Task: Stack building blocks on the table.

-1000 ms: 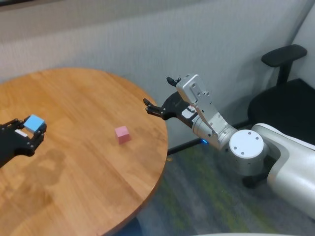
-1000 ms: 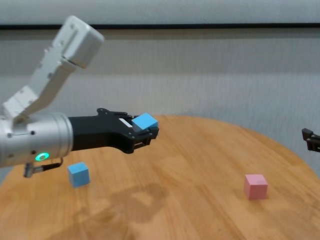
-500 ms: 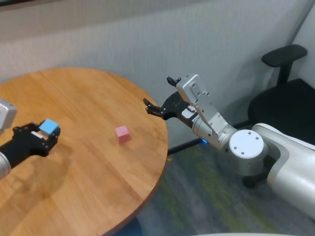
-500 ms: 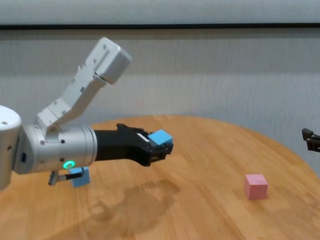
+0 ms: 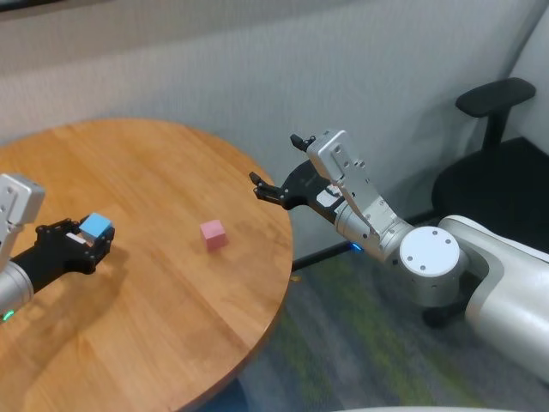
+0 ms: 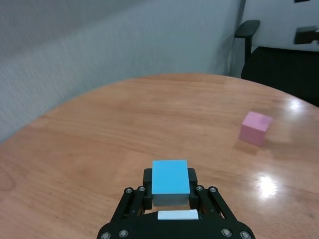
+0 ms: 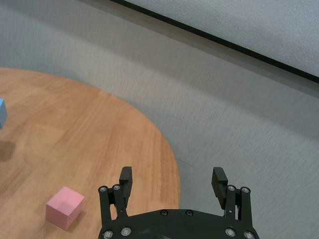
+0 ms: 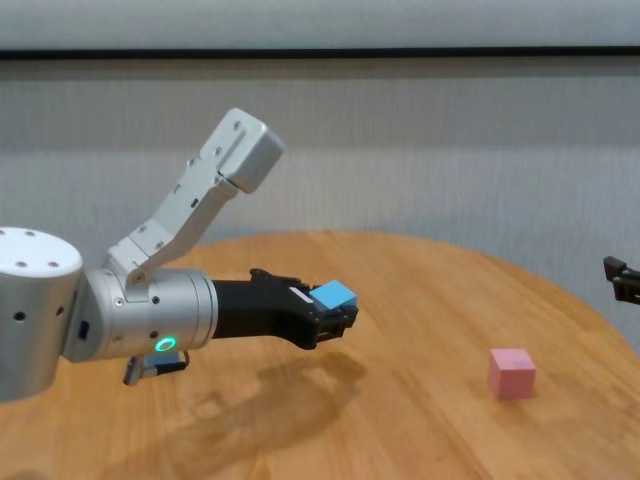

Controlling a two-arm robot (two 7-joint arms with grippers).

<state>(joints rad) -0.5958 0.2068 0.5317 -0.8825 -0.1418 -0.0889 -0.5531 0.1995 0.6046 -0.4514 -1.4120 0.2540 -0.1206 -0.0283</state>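
Left end effector (image 5: 84, 243) has carried its clamped blue block (image 5: 96, 227) nearer the pink block (image 5: 213, 233) over the counter (image 5: 171, 172); grip looks shallow, so it may slip or land off-centre; right end effector (image 5: 283, 172) hangs wide open off the counter edge.

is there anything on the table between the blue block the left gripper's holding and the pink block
Nothing visible stands between them. The left gripper holds the blue block above the table, and only bare wood lies between it and the pink block.

You can see the round wooden worktop (image 5: 171, 283). One pink block (image 5: 213, 233) sits on it, maybe near its right edge.
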